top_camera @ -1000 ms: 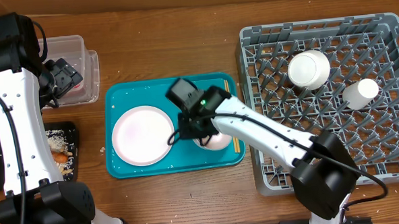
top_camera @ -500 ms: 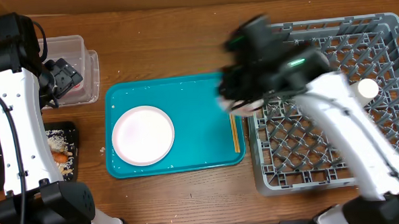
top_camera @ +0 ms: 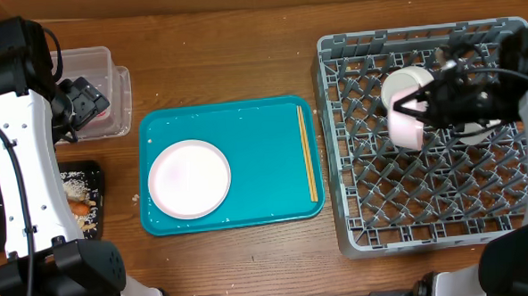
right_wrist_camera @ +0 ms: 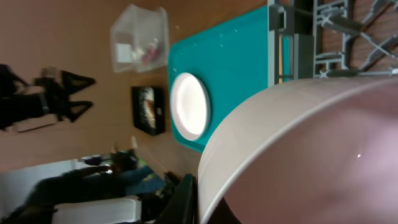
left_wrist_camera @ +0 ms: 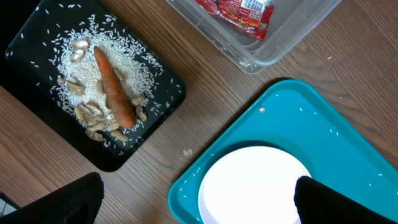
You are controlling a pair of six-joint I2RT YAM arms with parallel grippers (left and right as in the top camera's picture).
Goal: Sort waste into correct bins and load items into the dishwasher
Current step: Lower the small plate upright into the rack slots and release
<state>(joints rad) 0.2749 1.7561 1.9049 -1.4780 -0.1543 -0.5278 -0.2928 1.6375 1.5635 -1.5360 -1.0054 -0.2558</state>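
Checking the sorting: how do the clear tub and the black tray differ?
The clear tub is see-through with raised walls; the black tray is opaque and flat. The tub holds a red wrapper; the tray holds rice, scraps and a carrot stick. Both are rectangular.

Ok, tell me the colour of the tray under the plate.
The serving tray is plain teal; the overhead view shows it best.

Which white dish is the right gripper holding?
The small bowl, clamped in the right gripper over the dish rack beside the other bowl; the large plate lies on the teal tray.
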